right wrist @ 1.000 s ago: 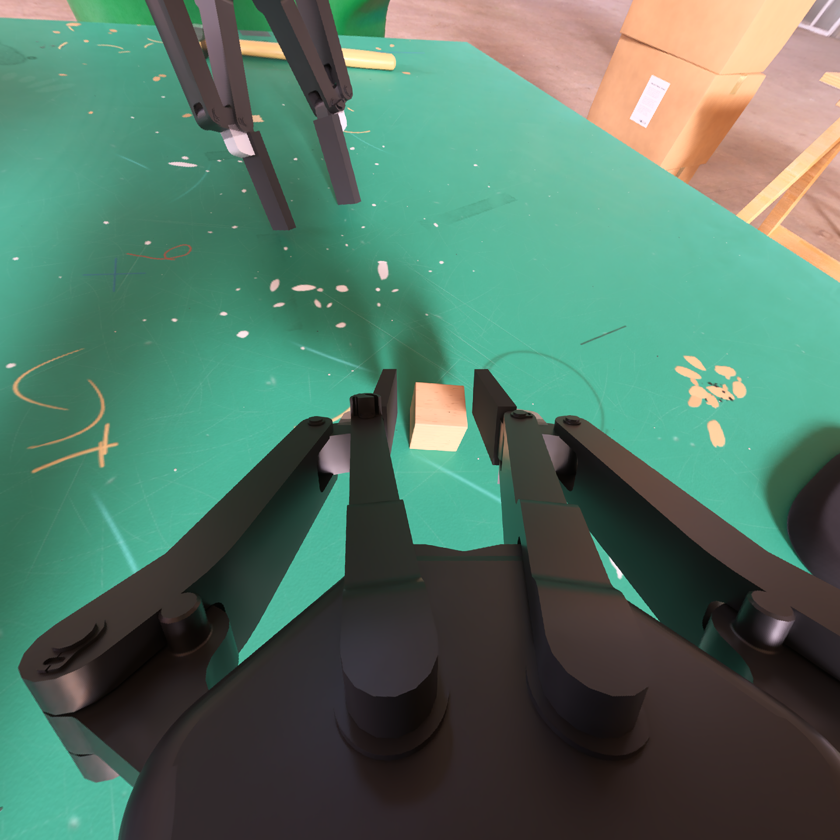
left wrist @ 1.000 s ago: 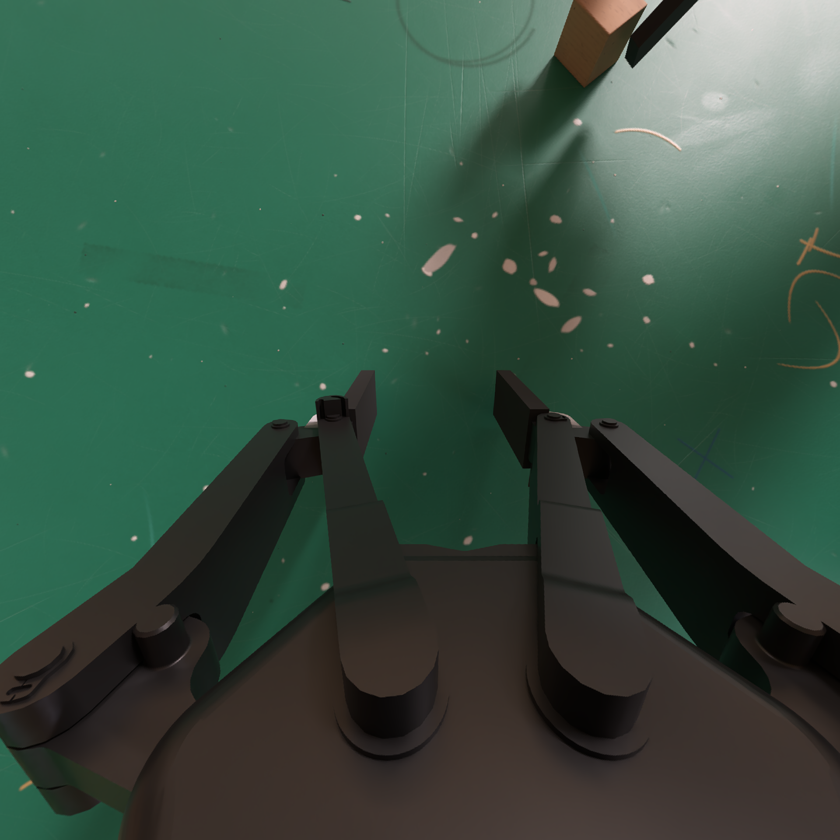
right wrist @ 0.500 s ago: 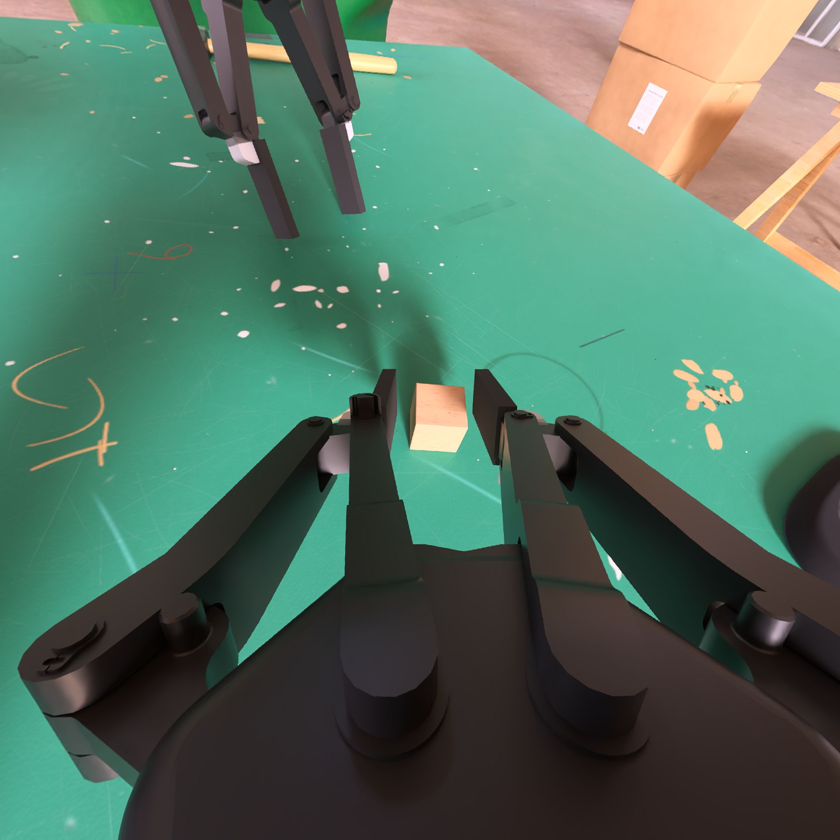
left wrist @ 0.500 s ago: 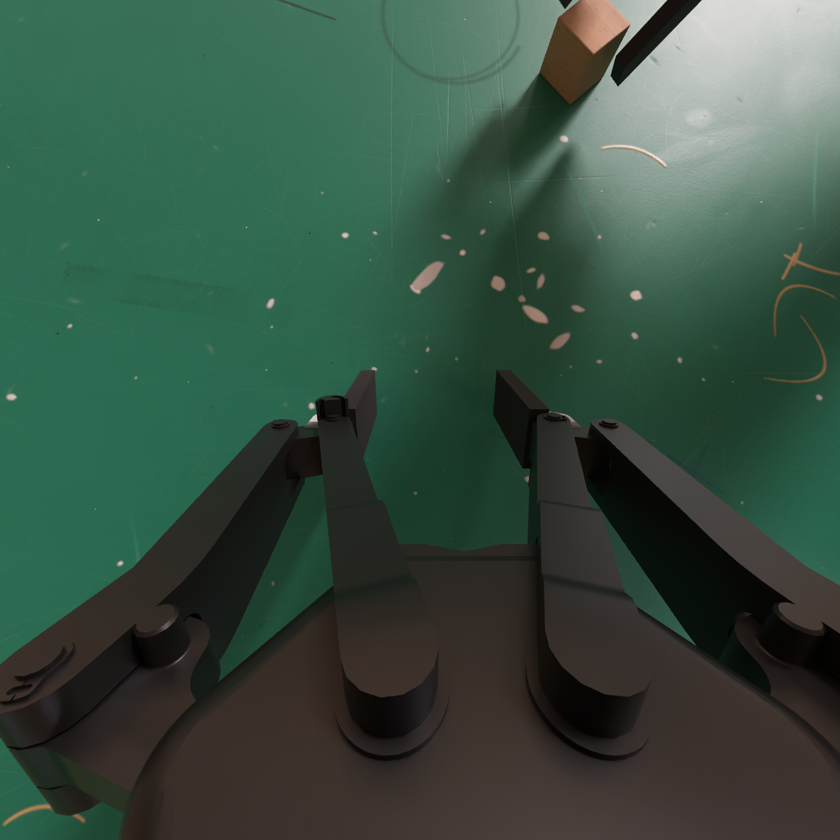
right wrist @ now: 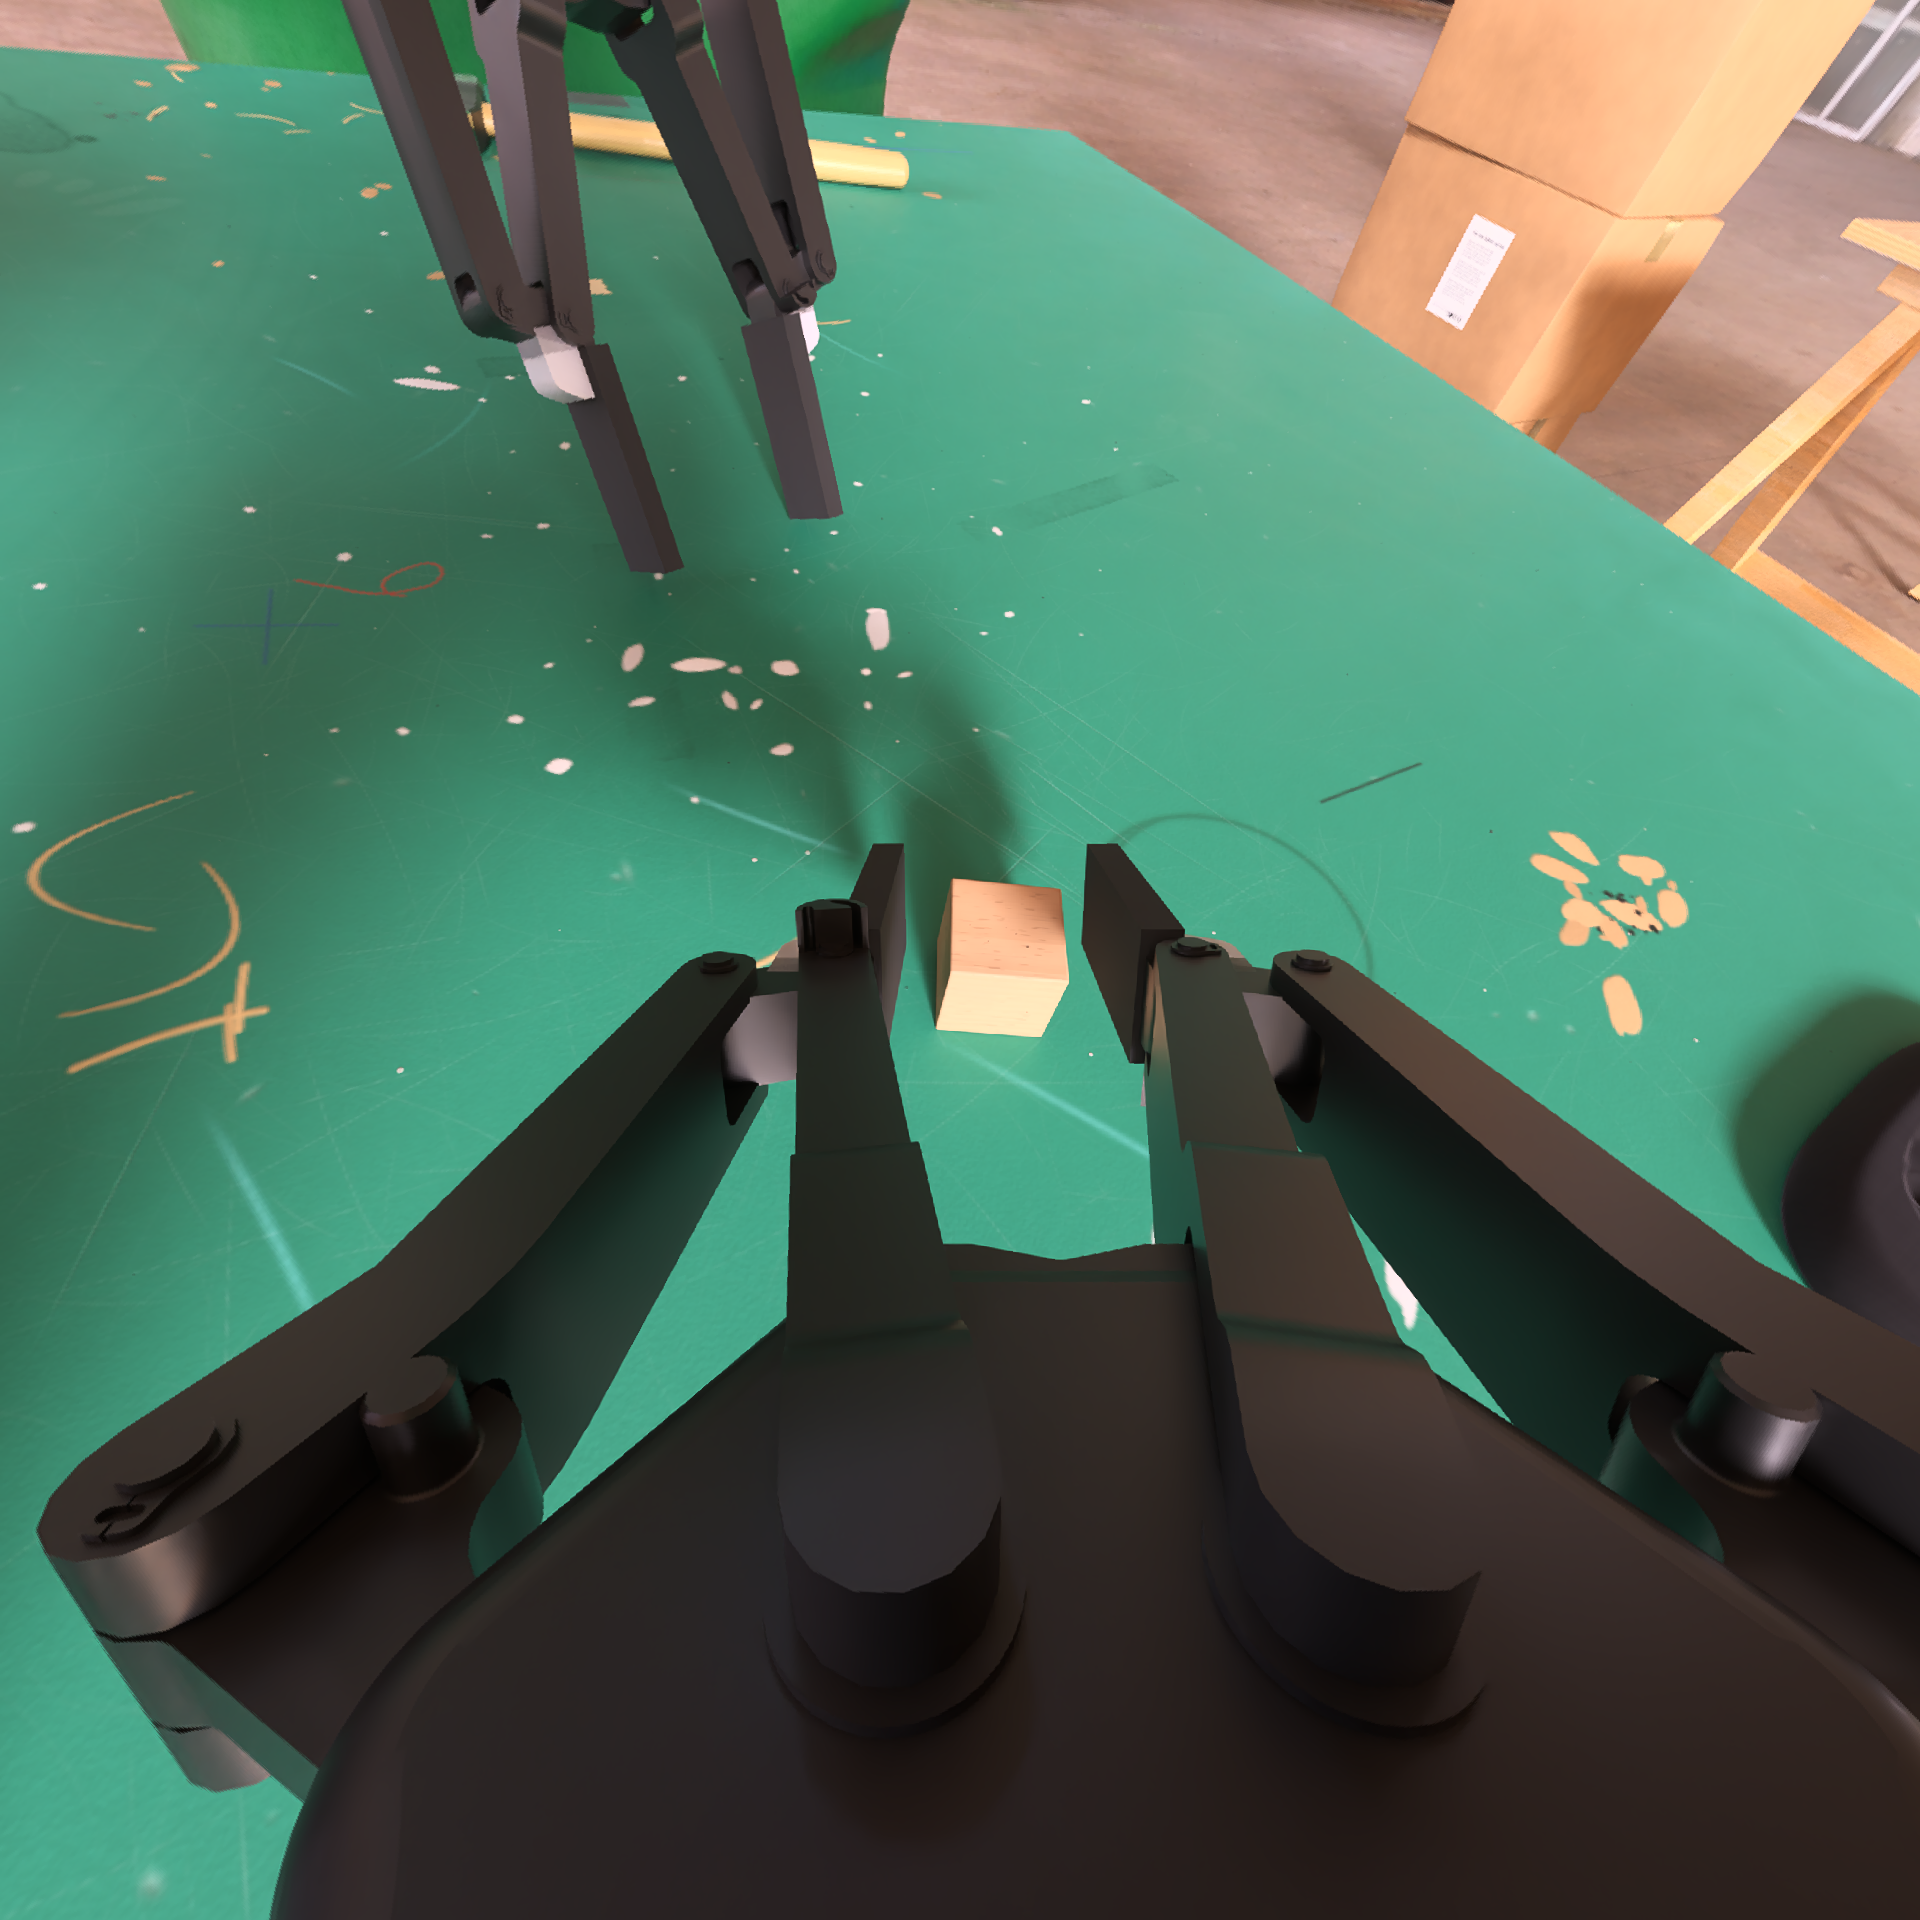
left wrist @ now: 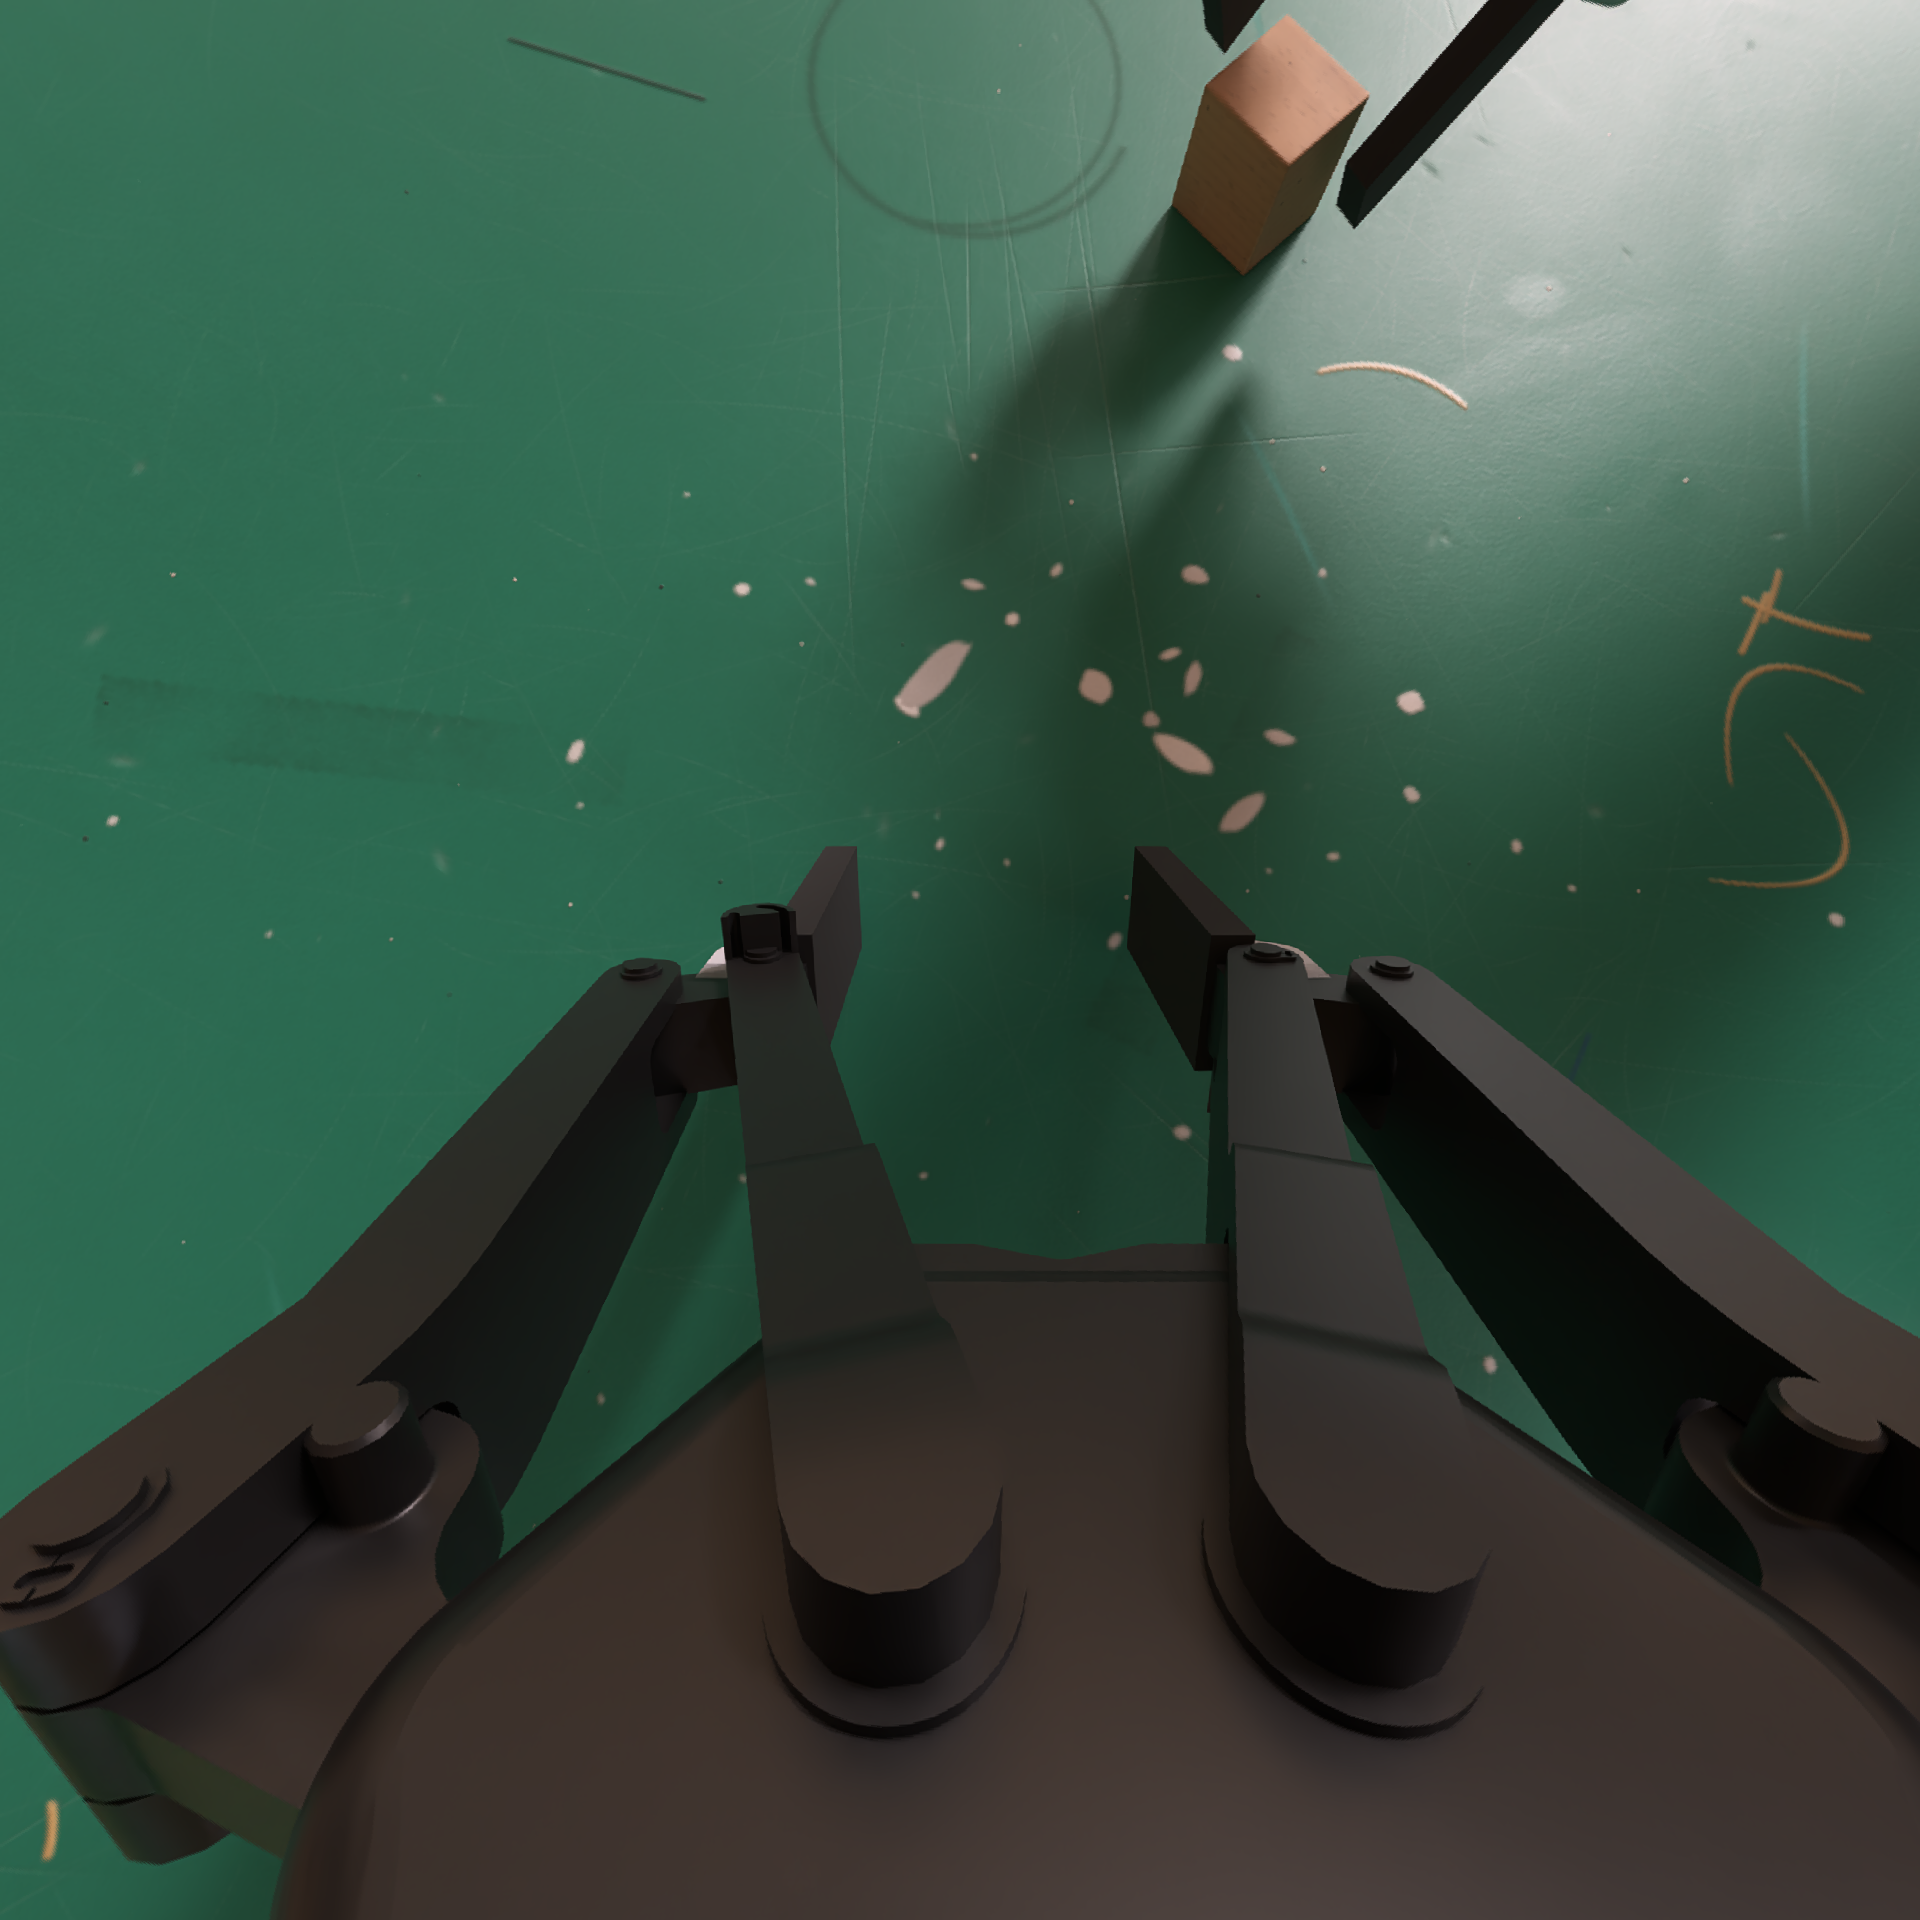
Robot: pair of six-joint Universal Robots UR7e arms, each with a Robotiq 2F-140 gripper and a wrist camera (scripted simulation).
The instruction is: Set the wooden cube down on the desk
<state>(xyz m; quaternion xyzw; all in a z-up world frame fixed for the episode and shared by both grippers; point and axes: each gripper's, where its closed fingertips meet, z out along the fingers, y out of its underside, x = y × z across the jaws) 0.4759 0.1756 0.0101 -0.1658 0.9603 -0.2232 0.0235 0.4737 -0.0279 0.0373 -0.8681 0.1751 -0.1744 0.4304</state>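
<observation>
Right gripper [right wrist: 992, 940] gapes around the cube [right wrist: 1000, 956], pads clear; left gripper [left wrist: 992, 940] open too. Cube looks light, rigid: grip opposite flat sides.

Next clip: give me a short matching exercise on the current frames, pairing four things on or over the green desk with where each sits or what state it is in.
Things:
1. wooden cube
2. right gripper
3. left gripper
4. yellow dowel

States:
A. open and empty, over white flecks
B. lying near the desk's far edge
C. resting on the desk, touched by nothing
D. jaws open, one either side of the cube

Pairs: 1-C, 2-D, 3-A, 4-B
</observation>
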